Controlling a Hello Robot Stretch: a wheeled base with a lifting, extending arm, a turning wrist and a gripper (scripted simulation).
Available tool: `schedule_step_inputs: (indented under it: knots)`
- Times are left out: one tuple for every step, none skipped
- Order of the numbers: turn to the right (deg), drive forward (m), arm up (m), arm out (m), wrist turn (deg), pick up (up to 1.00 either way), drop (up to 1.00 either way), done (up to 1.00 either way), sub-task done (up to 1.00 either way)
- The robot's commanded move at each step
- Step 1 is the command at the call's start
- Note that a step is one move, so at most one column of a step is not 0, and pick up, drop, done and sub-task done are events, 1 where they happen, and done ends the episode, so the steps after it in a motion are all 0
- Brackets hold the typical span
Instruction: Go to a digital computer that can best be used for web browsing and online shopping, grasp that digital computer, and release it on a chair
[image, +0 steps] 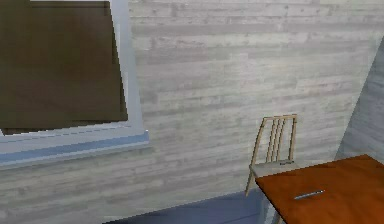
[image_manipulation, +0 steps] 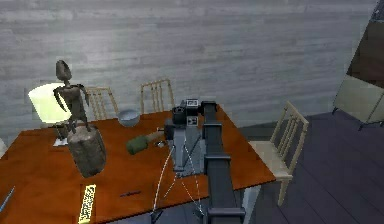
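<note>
Spanning the arm side view, the glossy orange-brown worktop (image_manipulation: 248, 152) carries everything within the arm's reach, with a pale slatted chair (image_manipulation: 288, 140) drawn up at its end as a likely drop spot. Across it runs the dark square arm (image_manipulation: 215, 165). A flat grey shape (image_manipulation: 183, 155) just left of the bar may be the computer, though that is unclear. At that shape's far end sits the claw (image_manipulation: 180, 118), and I cannot tell whether it holds anything. Nearby stand a grey-brown statue of a figure on a rounded base and a small bowl (image_manipulation: 128, 118).
</note>
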Motion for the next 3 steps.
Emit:
schedule_step_inputs:
  knots:
    - [0.0,0.0,0.0,0.0,45.0,0.0,0.0,0.0,0.0]
    - [0.0,0.0,0.0,0.0,45.0,0.0,0.0,0.0,0.0]
    - [0.0,0.0,0.0,0.0,45.0,0.0,0.0,0.0,0.0]
